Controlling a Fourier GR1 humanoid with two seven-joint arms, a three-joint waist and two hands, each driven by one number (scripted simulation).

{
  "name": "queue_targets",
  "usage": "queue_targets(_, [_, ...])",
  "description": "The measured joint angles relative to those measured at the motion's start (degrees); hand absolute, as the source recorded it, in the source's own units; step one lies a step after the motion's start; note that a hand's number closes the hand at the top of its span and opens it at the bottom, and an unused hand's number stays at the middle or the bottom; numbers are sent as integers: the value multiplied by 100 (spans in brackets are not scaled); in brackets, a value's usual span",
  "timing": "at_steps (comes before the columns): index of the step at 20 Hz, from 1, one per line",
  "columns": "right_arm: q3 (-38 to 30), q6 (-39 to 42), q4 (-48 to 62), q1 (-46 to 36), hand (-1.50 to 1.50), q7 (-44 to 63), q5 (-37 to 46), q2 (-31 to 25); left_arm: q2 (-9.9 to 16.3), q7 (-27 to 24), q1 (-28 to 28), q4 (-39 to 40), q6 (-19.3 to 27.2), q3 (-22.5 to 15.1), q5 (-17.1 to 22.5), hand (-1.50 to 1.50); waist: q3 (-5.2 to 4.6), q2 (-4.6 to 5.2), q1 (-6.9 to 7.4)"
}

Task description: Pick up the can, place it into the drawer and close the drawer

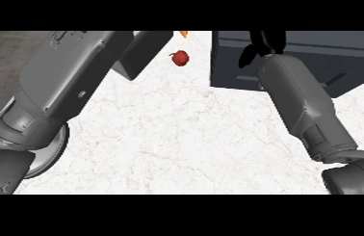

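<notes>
Drawer [298, 45] of dark grey stands on the white marbled bench [185, 134] near a red apple [180, 58], right hand [256, 49] over it, fingers' state unclear.

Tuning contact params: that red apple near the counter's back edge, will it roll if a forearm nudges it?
Likely yes. The apple looks round and sits free on the flat white counter, nothing touching it, so a nudge would probably roll it. It seems rigid, not squashy. Its stem may make the roll wobble.
</notes>
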Motion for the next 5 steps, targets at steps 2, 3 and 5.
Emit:
queue_targets(2, [-112, 50, 25, -16, -150, -241, -132, -1, 88, 57, 120, -180, -36, -3, 10, -150, 10, 7, 8])
queue_targets(3, [-165, 45, 39, -21, -150, -345, -187, 8, 155, 73, 186, -251, -76, 3, 15, -150, 8, 9, 1])
queue_targets(5, [-242, 86, 100, -75, -150, -482, -251, 2, 248, 112, 324, -422, -108, 7, 24, -150, 17, 23, -1])
